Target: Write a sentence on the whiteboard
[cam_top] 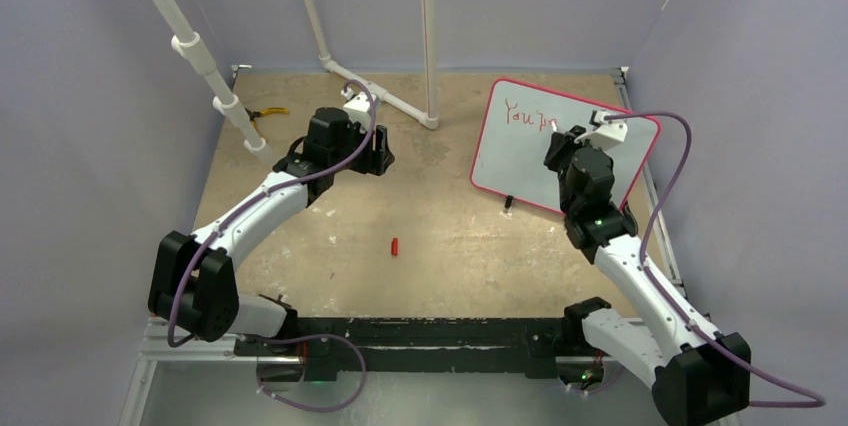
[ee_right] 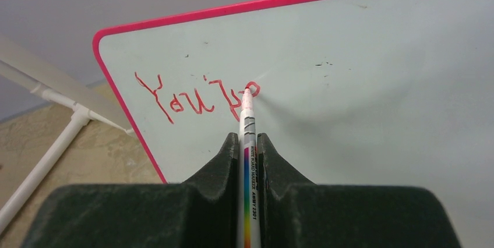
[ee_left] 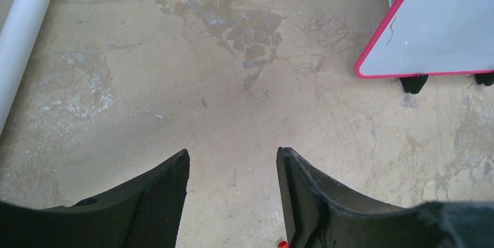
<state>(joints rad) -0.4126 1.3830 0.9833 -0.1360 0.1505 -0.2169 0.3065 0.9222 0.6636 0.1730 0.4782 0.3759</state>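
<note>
The whiteboard (cam_top: 520, 151) (ee_right: 361, 73) (ee_left: 443, 27), white with a pink frame, stands tilted at the back right of the table. Red lettering of the sentence (ee_right: 186, 99) (cam_top: 528, 116) reads about "You're" near its top left corner. My right gripper (ee_right: 249, 138) (cam_top: 575, 136) is shut on a white marker (ee_right: 248, 143) with a rainbow stripe. The marker's red tip touches the board at the end of the lettering. My left gripper (ee_left: 233, 158) (cam_top: 378, 151) hangs open over bare table at the back middle, holding nothing.
A small red cap (cam_top: 395, 246) (ee_left: 282, 244) lies on the table's middle. White pipes (cam_top: 200, 56) (cam_top: 385, 91) rise at the back left and centre. A yellow-handled tool (cam_top: 265, 113) lies beside the left pipe. The board's black feet (ee_left: 412, 83) rest on the table.
</note>
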